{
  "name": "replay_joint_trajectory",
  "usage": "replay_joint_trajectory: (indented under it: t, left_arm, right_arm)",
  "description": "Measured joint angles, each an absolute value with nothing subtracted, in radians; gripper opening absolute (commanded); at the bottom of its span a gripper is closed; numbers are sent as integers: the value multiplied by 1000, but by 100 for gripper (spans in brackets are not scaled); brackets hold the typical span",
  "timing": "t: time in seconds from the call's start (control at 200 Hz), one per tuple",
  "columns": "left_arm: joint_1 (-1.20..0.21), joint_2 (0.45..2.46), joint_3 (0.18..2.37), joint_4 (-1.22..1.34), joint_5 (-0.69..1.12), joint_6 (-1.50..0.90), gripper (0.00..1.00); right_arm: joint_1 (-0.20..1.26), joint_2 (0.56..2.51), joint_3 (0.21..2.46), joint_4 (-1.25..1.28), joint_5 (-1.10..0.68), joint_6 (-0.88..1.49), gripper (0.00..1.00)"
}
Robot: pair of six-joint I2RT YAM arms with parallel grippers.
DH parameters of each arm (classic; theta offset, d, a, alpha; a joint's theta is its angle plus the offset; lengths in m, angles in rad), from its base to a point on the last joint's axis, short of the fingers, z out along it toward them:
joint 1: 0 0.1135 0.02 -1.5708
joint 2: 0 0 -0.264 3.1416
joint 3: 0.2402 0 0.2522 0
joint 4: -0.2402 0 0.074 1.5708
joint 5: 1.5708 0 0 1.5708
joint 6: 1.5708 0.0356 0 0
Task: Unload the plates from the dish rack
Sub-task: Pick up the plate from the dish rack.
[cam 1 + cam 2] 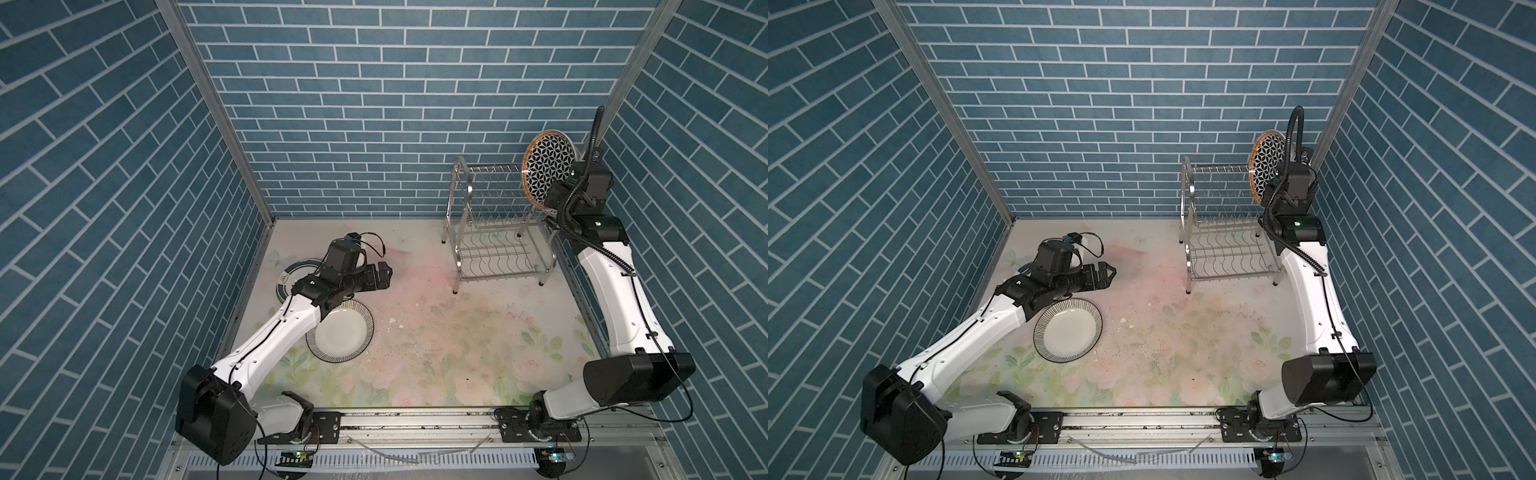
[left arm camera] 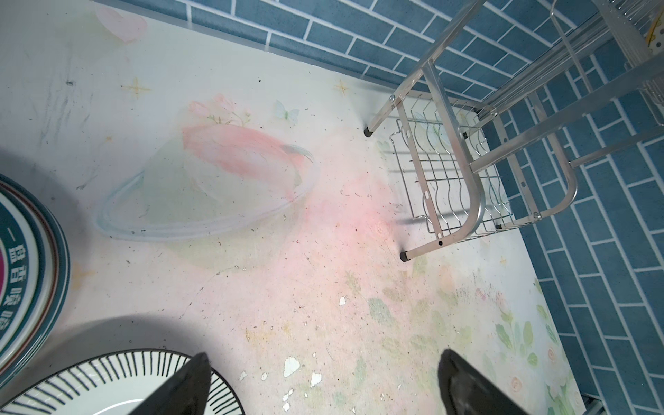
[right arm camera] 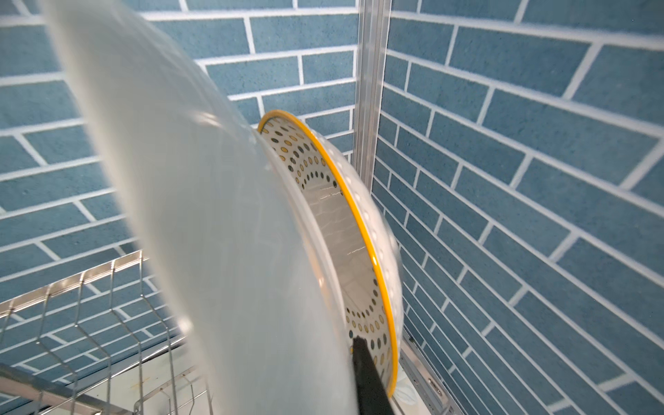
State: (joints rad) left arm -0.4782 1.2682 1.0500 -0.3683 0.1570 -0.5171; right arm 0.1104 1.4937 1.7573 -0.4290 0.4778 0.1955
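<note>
A floral-printed tabletop point(image 1: 457, 340) is seen, enclosed on three sides by blue brick-patterned walls point(image 1: 374, 104). Small white flakes point(image 1: 392, 320) are scattered near its middle. A faded pink print point(image 2: 244, 151) is shown toward its far edge, and an aluminium rail point(image 1: 415, 419) is mounted along its near edge.

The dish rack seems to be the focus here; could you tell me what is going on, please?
The right gripper is shut on the rim of the lattice plate, holding it upright at the end of the dish rack nearest that arm. A yellow-dotted plate stands close behind it; the other slots look empty. The left gripper hovers open over the table, near a striped plate and a teal-banded plate lying flat.
</note>
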Motion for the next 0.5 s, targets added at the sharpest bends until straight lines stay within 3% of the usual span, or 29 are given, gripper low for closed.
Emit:
replay_joint_trajectory:
  t: [0.5]
  left_arm:
    - [-478, 1212, 1042, -398, 155, -536, 99]
  right_arm:
    - [110, 1359, 1807, -480, 442, 222, 0]
